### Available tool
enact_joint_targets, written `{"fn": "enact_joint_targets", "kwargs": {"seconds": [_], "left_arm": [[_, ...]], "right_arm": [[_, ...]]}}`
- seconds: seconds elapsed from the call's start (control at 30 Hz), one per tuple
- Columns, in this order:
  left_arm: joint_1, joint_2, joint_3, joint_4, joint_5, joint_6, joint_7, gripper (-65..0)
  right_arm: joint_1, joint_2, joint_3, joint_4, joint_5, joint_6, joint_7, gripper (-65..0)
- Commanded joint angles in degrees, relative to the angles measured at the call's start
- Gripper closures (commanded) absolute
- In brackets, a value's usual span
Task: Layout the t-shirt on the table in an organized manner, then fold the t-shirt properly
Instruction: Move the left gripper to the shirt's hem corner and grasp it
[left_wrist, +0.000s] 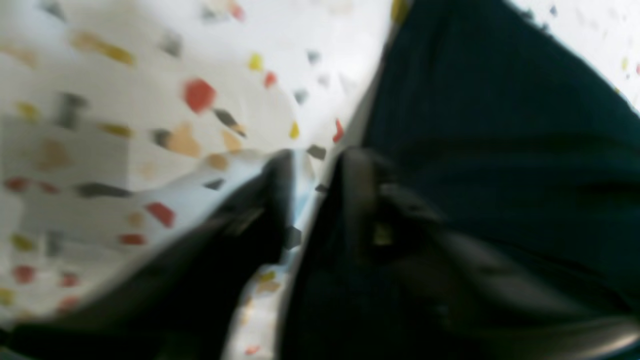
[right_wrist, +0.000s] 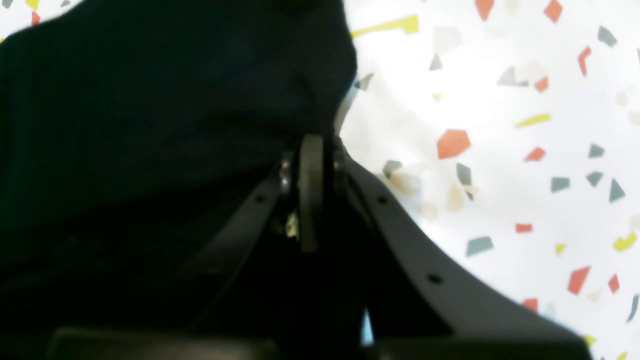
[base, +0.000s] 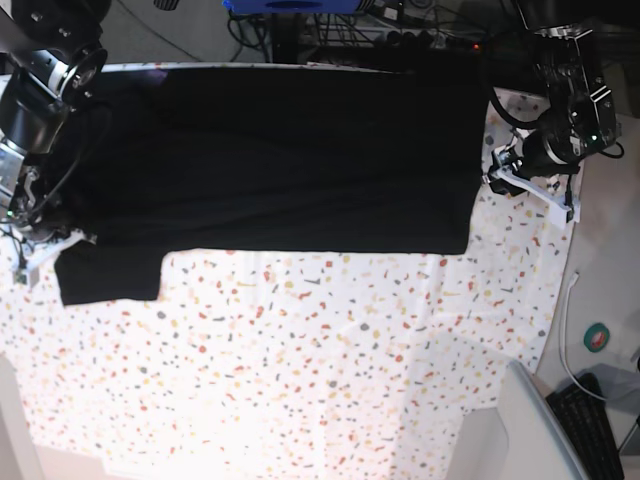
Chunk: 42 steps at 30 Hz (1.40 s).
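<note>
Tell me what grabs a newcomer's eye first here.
The black t-shirt spread flat across the far half of the flecked table, one sleeve hanging toward the near side at the base view's left. The right gripper is shut at the shirt's edge there; the left gripper stands at the opposite edge.

My left gripper (left_wrist: 312, 170) hangs low with its jaws parted by a narrow gap. My right gripper (right_wrist: 311, 150) has its jaws pressed together, wrist angled downward.

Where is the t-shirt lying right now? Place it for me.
In the base view the t-shirt lies spread across the far half of the table, its ends at the right gripper and left gripper.
</note>
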Motion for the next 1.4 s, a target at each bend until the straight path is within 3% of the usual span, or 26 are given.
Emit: {"fn": "enact_joint_targets", "kwargs": {"seconds": [0.0, 0.1, 0.33, 0.5, 0.7, 1.03, 1.37], "left_arm": [[-0.5, -0.3, -0.3, 2.5, -0.6, -0.1, -0.7, -29.5], [0.1, 0.2, -0.4, 6.1, -0.6, -0.1, -0.6, -37.0], [-5.5, 0.2, -0.5, 8.8, -0.1, -0.1, 4.1, -37.5], [-17.0, -1.8, 0.8, -2.4, 0.9, -0.1, 4.1, -37.5], [-30.8, -2.0, 8.1, -21.8, 10.9, -0.4, 3.5, -37.5], [-38.3, -2.1, 14.7, -41.0, 11.6, -0.5, -6.6, -38.3], [-38.4, -1.6, 18.3, -45.4, 11.6, -0.6, -12.9, -38.3]], "right_arm": [[1.3, 1.1, 0.0, 0.9, 0.3, 0.0, 1.0, 0.0], [1.3, 1.1, 0.0, 0.9, 0.3, 0.0, 1.0, 0.0], [1.3, 1.2, 0.0, 0.9, 0.3, 0.0, 1.0, 0.0], [1.3, 1.2, 0.0, 0.9, 0.3, 0.0, 1.0, 0.0], [1.3, 1.2, 0.0, 0.9, 0.3, 0.0, 1.0, 0.0], [1.3, 1.3, 0.0, 0.9, 0.3, 0.0, 1.0, 0.0], [1.3, 1.2, 0.0, 0.9, 0.3, 0.0, 1.0, 0.0]]}}
